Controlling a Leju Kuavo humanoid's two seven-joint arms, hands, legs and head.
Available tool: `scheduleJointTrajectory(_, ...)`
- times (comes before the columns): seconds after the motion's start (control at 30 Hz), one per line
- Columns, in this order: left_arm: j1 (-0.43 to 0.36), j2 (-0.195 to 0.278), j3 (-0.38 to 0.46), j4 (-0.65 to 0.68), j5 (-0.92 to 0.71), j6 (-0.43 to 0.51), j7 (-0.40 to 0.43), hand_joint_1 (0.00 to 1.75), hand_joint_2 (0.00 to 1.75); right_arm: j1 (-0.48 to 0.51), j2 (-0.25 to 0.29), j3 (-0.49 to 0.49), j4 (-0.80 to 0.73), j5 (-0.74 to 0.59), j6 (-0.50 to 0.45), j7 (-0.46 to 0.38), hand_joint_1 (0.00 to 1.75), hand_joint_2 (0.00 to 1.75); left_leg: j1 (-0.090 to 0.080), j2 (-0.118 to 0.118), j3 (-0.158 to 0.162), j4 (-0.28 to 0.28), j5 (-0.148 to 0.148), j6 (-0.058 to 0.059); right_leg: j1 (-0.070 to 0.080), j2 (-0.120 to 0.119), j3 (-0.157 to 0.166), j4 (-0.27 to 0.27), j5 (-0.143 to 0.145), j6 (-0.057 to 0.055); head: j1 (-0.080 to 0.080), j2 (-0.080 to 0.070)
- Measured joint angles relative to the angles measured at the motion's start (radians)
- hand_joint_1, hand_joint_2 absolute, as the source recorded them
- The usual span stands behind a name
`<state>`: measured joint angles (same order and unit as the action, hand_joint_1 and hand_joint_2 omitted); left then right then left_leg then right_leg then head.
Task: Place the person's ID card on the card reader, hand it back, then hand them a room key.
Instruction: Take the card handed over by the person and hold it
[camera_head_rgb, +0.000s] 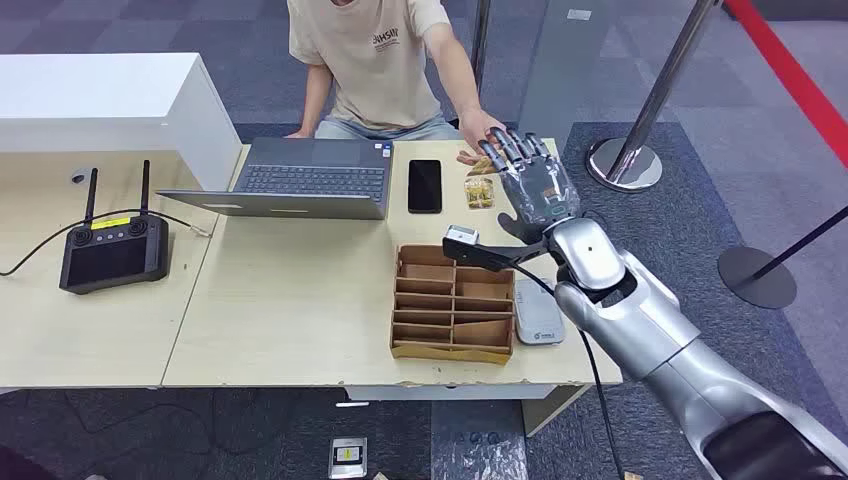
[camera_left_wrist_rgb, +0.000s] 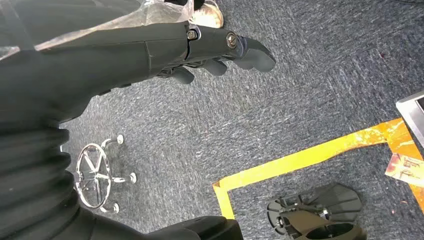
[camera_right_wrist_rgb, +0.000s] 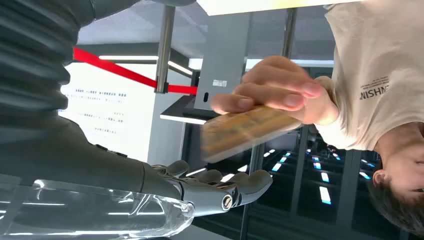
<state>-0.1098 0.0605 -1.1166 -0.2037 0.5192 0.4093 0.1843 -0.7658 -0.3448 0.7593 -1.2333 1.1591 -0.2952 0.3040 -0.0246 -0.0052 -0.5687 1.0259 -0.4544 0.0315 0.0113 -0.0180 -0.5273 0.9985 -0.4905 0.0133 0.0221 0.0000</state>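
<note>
I see a wooden desk on grey carpet; beyond its divider box, my right hand lies open, empty, under the person's ID card. My left hand hangs open, empty.

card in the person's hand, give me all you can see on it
The card is flat, rectangular, tan-orange with a faint printed pattern, motion-blurred in the right wrist view. The person's hand grips its far end, fingers on top. It tilts just above the right hand, whose palm is open, not touching it. Print unreadable.
</note>
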Motion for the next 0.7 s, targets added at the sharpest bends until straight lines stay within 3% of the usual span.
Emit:
scheduleJointTrajectory(0.23,0.000,0.000,-0.001,0.000,0.002,0.000,0.000,0.00,1.75,0.010,-0.003,-0.002,0.000,0.021,-0.023,0.008,0.00,1.75,0.000,0.000,0.000,0.000,0.000,0.000,0.000,0.000,0.000,0.000,0.000,0.000,0.000,0.000)
scheduleJointTrajectory(0.37,0.000,0.000,-0.002,0.000,0.003,0.000,0.005,0.00,1.75,0.017,-0.002,-0.003,0.000,0.038,-0.056,0.009,1.75,1.75,0.000,0.000,0.000,0.000,0.000,0.000,0.000,0.000,0.000,0.000,0.000,0.000,0.000,0.000)
scheduleJointTrajectory(0.7,-0.001,0.000,-0.002,0.000,0.002,0.001,0.005,0.00,1.75,0.030,-0.002,-0.015,0.000,0.030,-0.070,-0.012,1.75,1.75,0.000,0.000,0.000,0.000,0.000,0.000,0.000,0.000,0.000,0.000,0.000,0.000,0.000,0.000)
